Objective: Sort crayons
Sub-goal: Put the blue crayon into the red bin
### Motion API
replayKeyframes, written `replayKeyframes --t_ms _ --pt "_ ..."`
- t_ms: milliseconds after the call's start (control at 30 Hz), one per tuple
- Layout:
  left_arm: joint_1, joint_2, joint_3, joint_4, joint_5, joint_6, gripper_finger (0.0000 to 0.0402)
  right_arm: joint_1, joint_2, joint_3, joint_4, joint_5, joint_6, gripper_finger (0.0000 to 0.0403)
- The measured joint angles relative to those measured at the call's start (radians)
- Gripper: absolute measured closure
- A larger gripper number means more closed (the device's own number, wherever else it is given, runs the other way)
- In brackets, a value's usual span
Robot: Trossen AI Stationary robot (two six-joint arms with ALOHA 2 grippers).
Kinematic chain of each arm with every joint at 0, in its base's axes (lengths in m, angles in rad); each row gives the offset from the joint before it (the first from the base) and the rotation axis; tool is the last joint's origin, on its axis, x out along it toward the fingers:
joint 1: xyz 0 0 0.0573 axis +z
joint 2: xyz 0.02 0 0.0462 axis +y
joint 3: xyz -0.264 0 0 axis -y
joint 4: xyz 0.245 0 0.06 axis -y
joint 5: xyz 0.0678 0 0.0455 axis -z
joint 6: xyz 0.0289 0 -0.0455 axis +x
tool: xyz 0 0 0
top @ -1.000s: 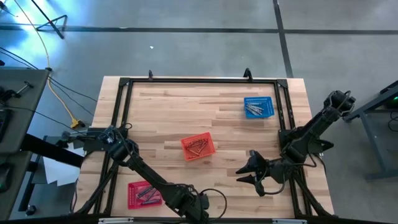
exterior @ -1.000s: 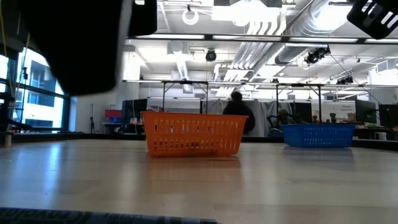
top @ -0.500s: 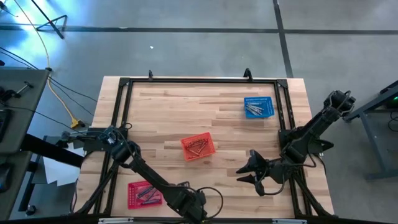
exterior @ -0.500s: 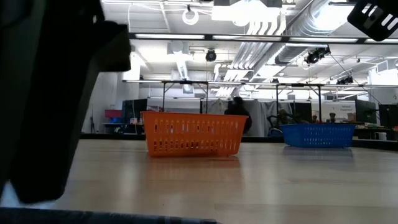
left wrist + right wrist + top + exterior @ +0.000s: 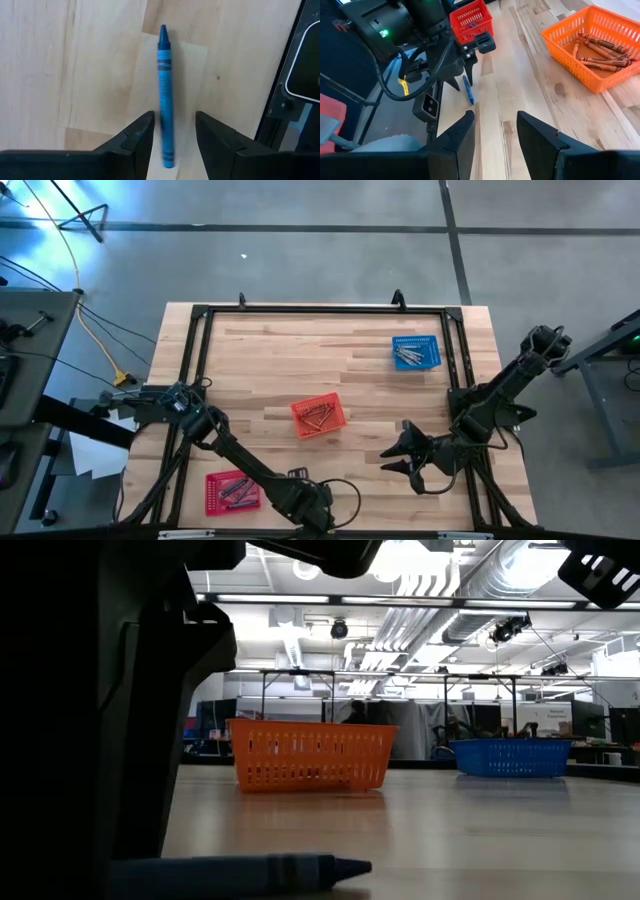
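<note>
Jaws of the left gripper (image 5: 172,137) stand open astride the blue crayon (image 5: 165,95) (its butt end in view); right's gape empty.

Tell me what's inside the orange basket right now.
The orange basket holds a loose pile of red-orange crayons, seen from the right wrist and overhead. Whatever lies under the pile is covered; from table height the mesh wall hides the contents.

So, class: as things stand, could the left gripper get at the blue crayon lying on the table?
Probably yes. The left gripper is open, with a finger on either side of the blue crayon, which lies flat on the bare table with nothing blocking it.
</note>
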Motion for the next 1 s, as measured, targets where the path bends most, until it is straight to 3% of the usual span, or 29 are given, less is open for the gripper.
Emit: replayKeyframes --t_ms 267,600,1000 --pt "0.008 0.002 -0.001 -0.003 -0.006 -0.047 0.0284 0.000 0.000 0.000 -0.004 0.000 -0.008 0.0263" --pt "0.027 0.003 -0.002 -0.015 -0.001 -0.073 0.0394 0.000 0.000 0.000 -0.012 0.000 -0.008 0.0263" --pt "0.033 -0.020 -0.009 -0.016 0.028 -0.166 0.0400 0.000 0.000 0.000 -0.023 0.000 -0.008 0.0263"
